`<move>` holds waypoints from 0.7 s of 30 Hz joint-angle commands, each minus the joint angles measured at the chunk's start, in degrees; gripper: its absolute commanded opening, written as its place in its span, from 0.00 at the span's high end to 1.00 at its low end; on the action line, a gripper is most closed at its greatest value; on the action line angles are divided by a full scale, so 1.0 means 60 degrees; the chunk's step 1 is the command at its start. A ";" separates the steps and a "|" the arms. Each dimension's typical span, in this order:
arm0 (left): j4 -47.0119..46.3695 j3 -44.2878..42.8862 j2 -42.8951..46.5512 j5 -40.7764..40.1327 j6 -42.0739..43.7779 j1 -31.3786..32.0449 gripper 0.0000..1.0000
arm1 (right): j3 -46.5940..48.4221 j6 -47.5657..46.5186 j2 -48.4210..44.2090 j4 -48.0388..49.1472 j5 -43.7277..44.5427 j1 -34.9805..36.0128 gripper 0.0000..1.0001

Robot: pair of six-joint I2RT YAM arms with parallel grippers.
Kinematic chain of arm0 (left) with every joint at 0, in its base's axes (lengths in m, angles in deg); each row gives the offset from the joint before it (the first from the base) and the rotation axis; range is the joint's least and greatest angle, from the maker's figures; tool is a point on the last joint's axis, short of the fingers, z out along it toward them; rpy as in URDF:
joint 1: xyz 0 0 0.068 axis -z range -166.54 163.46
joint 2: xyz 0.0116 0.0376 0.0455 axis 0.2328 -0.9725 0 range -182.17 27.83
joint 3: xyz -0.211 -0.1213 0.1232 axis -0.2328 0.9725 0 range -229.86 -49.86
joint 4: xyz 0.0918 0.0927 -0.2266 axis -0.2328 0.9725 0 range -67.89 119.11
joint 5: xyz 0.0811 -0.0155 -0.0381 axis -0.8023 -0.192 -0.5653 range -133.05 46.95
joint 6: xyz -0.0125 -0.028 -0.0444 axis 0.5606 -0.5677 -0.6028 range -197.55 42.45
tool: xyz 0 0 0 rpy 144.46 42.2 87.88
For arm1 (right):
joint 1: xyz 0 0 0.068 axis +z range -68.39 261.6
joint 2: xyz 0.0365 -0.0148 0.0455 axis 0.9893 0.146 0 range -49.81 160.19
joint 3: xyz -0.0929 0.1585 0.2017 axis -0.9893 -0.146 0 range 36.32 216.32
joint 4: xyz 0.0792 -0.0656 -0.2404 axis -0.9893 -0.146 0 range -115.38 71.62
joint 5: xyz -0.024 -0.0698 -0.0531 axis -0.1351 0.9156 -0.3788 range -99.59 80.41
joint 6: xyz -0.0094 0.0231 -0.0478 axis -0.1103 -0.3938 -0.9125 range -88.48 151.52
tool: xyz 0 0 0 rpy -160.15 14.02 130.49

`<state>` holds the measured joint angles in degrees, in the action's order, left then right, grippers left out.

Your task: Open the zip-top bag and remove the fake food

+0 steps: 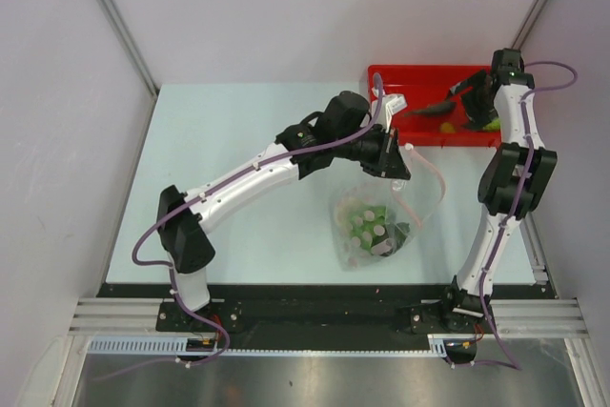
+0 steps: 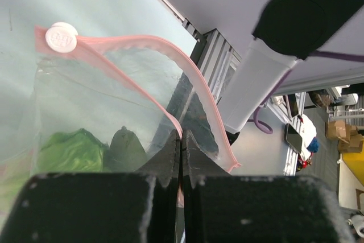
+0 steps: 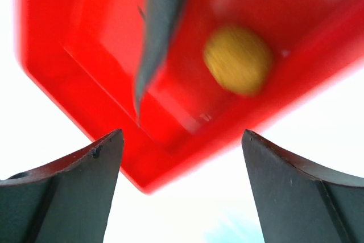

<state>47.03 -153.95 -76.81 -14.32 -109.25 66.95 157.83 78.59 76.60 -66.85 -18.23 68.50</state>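
I've got left gripper [image 2: 181, 140] clamped on bag [image 2: 102, 92] lip; right gripper [image 3: 182, 160] wide, empty over tray [image 3: 54, 44]; food [image 1: 367, 226] sits near-left of it.

A robotics lab: white enclosure walls [image 1: 286, 7], aluminium mounting rail [image 1: 114, 315], pale table [image 1: 248, 121].

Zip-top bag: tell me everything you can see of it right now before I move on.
The zip-top bag is clear, crinkly plastic with a pinkish-red zip strip and a white slider at one end of it. Its mouth stands open, the strip's two halves parted in a loop. The left gripper is shut on one lip beside the strip, holding it up; the body seems to sag onto the table in front of the arms. Through the wall show green toy pieces.
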 commanded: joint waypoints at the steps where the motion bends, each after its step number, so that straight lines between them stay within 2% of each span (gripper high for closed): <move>1: 0.0108 -0.0595 -0.0109 -0.0100 0.0216 -0.0039 1.00 | -0.0927 -0.1500 -0.2110 -0.1560 0.0356 0.0513 0.12; 5: 0.0093 -0.0552 -0.0240 -0.0131 0.0040 -0.0039 1.00 | -0.3109 -0.2219 -0.4799 -0.1634 0.0883 0.1289 0.11; 6: 0.0108 -0.0580 -0.0284 -0.0174 -0.0062 -0.0039 1.00 | -0.4201 -0.2336 -0.5359 -0.1445 0.0899 0.1566 0.12; 8: 0.0035 -0.0552 -0.0358 -0.0218 -0.0179 -0.0024 1.00 | -0.5101 -0.2366 -0.6254 -0.1429 0.1175 0.1846 0.12; 12: -0.0126 -0.0537 -0.0372 -0.0291 -0.0385 -0.0024 1.00 | -0.6261 -0.2512 -0.8260 -0.2232 0.1426 0.2504 0.14; 15: -0.0126 -0.0537 -0.0329 -0.0408 -0.0429 -0.0024 1.00 | -0.6702 -0.2556 -0.9127 -0.2717 0.1690 0.2696 0.20; 18: -0.0229 -0.0551 -0.0343 -0.0336 -0.0560 -0.0024 1.00 | -0.6761 -0.2644 -1.0021 -0.3112 0.1588 0.2726 0.35; 19: -0.0287 -0.0566 -0.0343 -0.0321 -0.0604 -0.0010 1.00 | -0.6761 -0.2717 -1.0342 -0.3142 0.1529 0.2740 0.49; 21: -0.0346 -0.0595 -0.0358 -0.0306 -0.0634 0.0019 1.00 | -0.6805 -0.2835 -1.0637 -0.3114 0.0973 0.3018 0.58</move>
<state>47.56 -154.70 -79.74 -15.91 -111.59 66.95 117.11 63.75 16.98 -83.50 -10.41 84.87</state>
